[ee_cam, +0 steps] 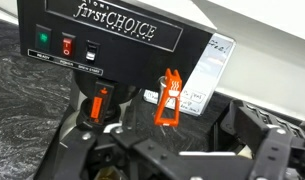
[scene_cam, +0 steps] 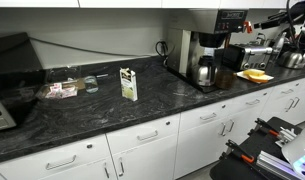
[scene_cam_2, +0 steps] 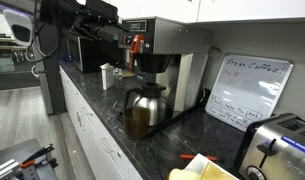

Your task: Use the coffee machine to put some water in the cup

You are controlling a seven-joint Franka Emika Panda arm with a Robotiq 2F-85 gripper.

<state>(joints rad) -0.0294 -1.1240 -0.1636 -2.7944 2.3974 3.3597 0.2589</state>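
Observation:
The black and steel coffee machine (scene_cam: 210,38) stands on the dark counter; it also shows in the other exterior view (scene_cam_2: 160,62). The wrist view faces its front panel (ee_cam: 112,40), which has switches and an orange tap lever (ee_cam: 169,100). A steel carafe (scene_cam_2: 142,110) sits on its warmer. My gripper (ee_cam: 172,150) is open and empty, close in front of the machine (scene_cam: 242,52) level with the lever; it shows in both exterior views (scene_cam_2: 120,42). A clear glass cup (scene_cam: 90,84) stands far along the counter, away from the gripper.
A small carton (scene_cam: 128,83) and a wrapped packet (scene_cam: 60,90) lie near the cup. A white plate with yellow food (scene_cam: 255,75) lies beside the machine. A whiteboard (scene_cam_2: 247,90) and a toaster (scene_cam_2: 277,145) stand past the machine. White cabinets (scene_cam: 142,150) run below.

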